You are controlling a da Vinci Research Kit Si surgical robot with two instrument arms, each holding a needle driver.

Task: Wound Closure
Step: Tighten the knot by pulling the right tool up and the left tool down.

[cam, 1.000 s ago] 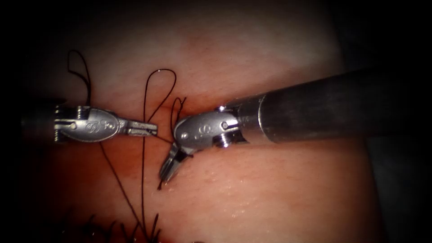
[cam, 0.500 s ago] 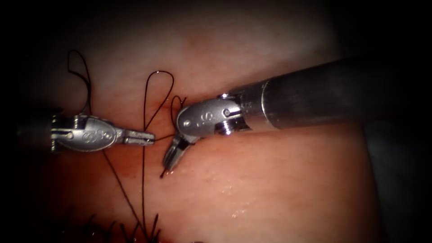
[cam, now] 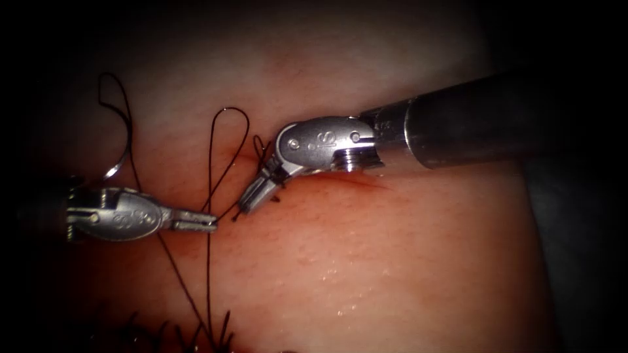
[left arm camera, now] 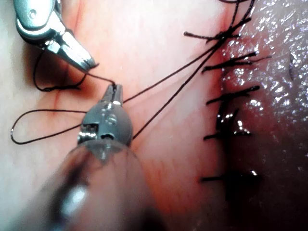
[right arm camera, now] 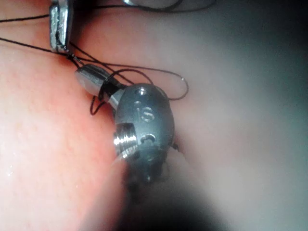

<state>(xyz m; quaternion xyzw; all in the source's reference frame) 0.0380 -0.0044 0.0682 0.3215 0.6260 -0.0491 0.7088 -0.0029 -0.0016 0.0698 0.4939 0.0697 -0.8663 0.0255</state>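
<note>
— What does your slim silver left tool (cam: 206, 224) have hold of?

— Its jaws are closed flat on the thin black thread (cam: 208, 274), pinched right at their tips. In the left wrist view the same tool (left arm camera: 114, 91) has the strand clamped between its tips.

— And your right tool (cam: 254, 196)?

— Its jaws are also pressed together on the thread, with a short dark tail poking out past the tips. The two tools sit near each other over the pale pink tissue (cam: 392, 261), tip facing tip, and one short stretch of thread runs between them. The right wrist view shows that tool (right arm camera: 89, 79) with thread crossing its closed jaws.

— Where is the needle?

— A small curved silver needle (cam: 112, 168) lies on the tissue just beyond your left tool's wrist, at the end of a dark loop of thread. Neither tool holds it. I cannot tell whether its tip is in the tissue.

— And the rest of the thread?

— A tall loop rises on the far side between the tools, and two strands run toward the near side to the row of dark stitches (left arm camera: 231, 98) across the closed cut (left arm camera: 228, 139).
</note>
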